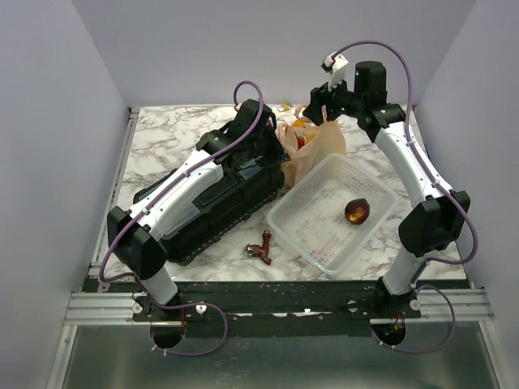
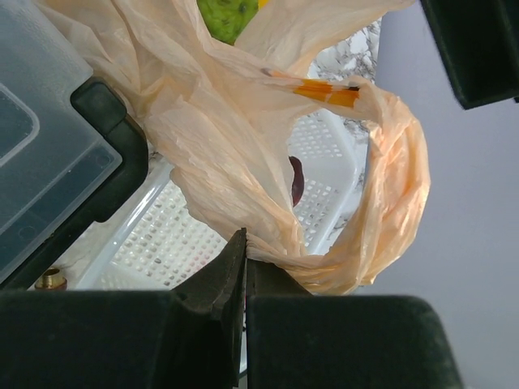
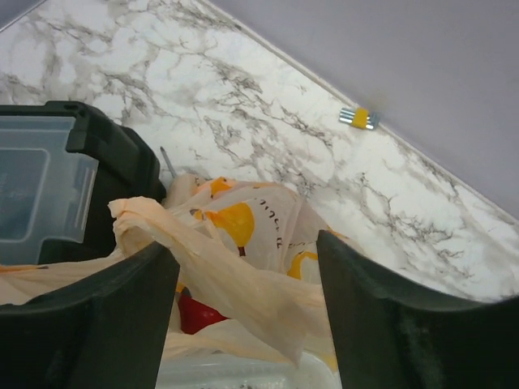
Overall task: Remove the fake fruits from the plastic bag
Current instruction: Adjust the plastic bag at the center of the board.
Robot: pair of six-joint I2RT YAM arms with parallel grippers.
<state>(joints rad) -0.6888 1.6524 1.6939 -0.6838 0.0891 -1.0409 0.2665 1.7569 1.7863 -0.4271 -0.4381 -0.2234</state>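
L gripper (image 2: 245, 247) is clamped tight on the plastic bag (image 2: 211, 146). R gripper (image 3: 243, 251) has jaws apart over it. Writing by banana print (image 3: 231, 220) is unreadable.

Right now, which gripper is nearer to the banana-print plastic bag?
Left. The left gripper is shut on a fold of the plastic bag, touching it. The right gripper hangs open over the bag's top; whether it touches is unclear.
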